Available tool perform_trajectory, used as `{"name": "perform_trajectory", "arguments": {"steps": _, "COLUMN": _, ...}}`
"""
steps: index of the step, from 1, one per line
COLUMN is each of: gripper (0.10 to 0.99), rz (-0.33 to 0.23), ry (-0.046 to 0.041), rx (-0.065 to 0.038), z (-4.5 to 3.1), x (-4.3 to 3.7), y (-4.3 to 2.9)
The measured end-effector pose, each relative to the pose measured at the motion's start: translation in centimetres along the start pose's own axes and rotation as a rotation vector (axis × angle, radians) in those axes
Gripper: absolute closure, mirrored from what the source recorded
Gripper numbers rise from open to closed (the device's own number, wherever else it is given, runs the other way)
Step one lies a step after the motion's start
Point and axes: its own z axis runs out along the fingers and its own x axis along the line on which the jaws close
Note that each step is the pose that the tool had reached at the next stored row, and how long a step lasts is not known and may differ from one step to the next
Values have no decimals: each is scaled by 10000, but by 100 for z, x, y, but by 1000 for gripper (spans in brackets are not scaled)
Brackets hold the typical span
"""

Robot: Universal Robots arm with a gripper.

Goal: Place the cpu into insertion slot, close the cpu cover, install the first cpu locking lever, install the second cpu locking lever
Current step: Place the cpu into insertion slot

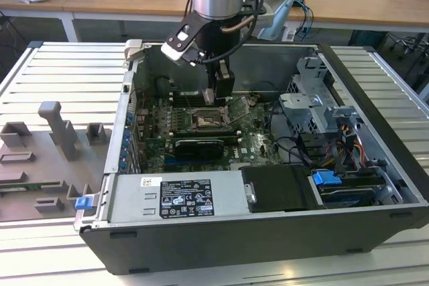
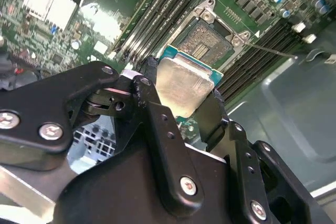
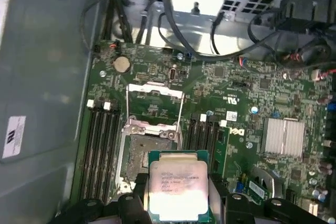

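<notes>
The cpu (image 3: 178,190) is pinched by opposite edges, face up and level, between the fingers (image 2: 152,103) of the gripper (image 2: 182,103). It is held just above the insertion slot (image 3: 142,153), left exposed by the swung-back cpu cover (image 3: 156,88).

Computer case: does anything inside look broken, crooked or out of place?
Nothing looks damaged or spilled. The chip is not in its socket yet: the gripper holds it over the board, close by. The socket's metal cover stands flipped open, which fits a job in progress rather than a fault.
</notes>
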Motion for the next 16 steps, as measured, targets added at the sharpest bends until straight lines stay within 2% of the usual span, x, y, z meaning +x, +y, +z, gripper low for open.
{"name": "perform_trajectory", "arguments": {"steps": 2, "gripper": 545, "rz": 458, "ry": -31, "rx": 16, "z": 46, "x": -1, "y": -4}}
{"name": "perform_trajectory", "arguments": {"steps": 4, "gripper": 545, "rz": 713, "ry": -40, "rx": 132, "z": 92, "x": -2, "y": -8}}
{"name": "perform_trajectory", "arguments": {"steps": 11, "gripper": 545, "rz": 978, "ry": -56, "rx": 143, "z": 113, "x": -2, "y": -11}}
{"name": "perform_trajectory", "arguments": {"steps": 14, "gripper": 545, "rz": 1718, "ry": -104, "rx": 125, "z": 137, "x": -3, "y": -13}}
{"name": "perform_trajectory", "arguments": {"steps": 16, "gripper": 545, "rz": 1928, "ry": -118, "rx": 121, "z": 152, "x": -2, "y": -14}}
